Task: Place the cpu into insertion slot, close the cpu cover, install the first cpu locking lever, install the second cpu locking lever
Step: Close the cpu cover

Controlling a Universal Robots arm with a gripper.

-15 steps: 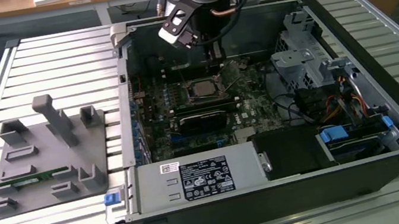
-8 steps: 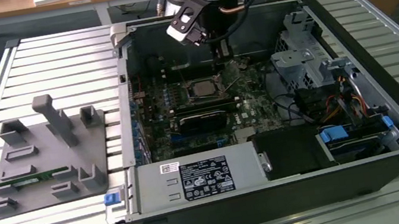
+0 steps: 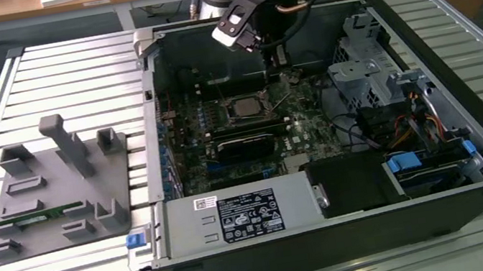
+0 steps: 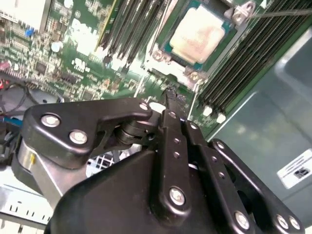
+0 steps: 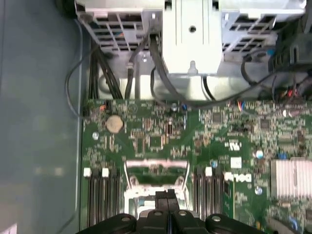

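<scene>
A: Fingers?
B: Gripper point(image 4: 169, 97) fingers closed tight, nothing btwn them, over the green board point(image 5: 146, 131).
A: Cpu?
B: Cpu point(image 4: 197, 31) sits flat in the slot point(image 4: 161, 49), near the fingertips, not touching.

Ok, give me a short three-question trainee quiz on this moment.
1. True or false: the cpu sits in the slot.
2. The gripper is: A wide open; B shut; C shut on a black card.
3. In the exterior view, on which side of the case does the grey fixture stand?
Key: 1 true. 2 B. 3 the exterior view's left.
</scene>
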